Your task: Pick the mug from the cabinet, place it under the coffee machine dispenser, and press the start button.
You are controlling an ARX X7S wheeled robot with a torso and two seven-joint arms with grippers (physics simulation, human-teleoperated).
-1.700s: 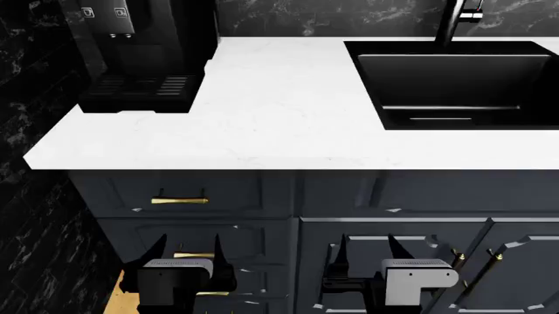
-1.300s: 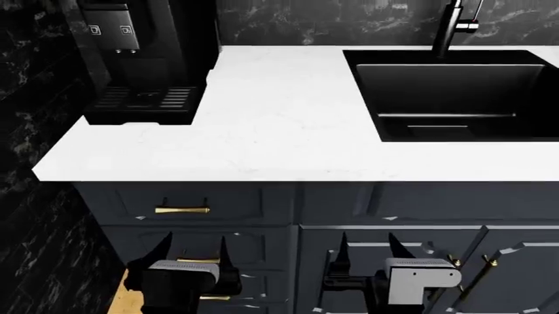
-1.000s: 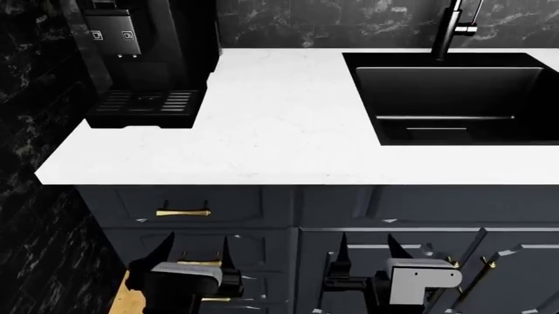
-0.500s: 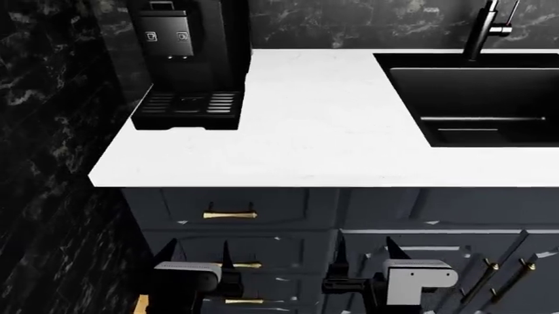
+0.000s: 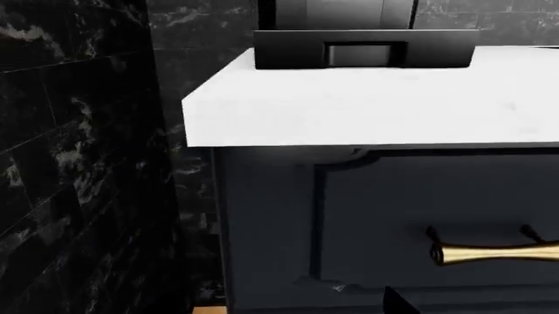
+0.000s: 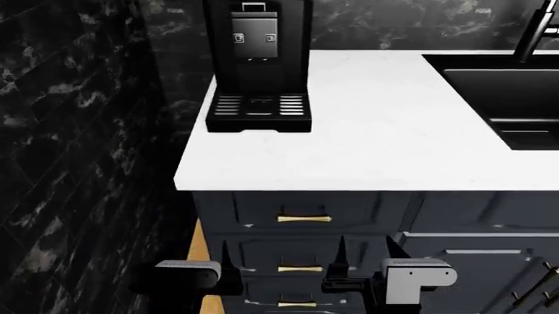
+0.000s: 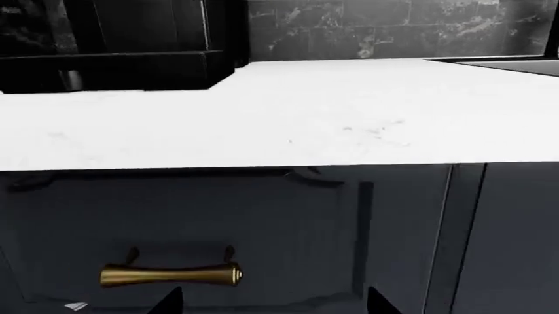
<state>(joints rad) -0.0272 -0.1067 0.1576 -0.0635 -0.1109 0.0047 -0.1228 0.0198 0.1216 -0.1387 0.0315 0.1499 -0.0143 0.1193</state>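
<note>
Since the earlier frame, view has swung left: coffee machine dispenser [image 6: 255, 34] now sits nearer centre, at the counter's [image 6: 376, 131] back left corner, slotted drip tray [image 6: 258, 106] below it. No legible writing; two small square icons only. Mug not visible. Left gripper [image 6: 222, 258] and right gripper [image 6: 367, 252] low before the drawers, jaws spread, holding nothing.
</note>
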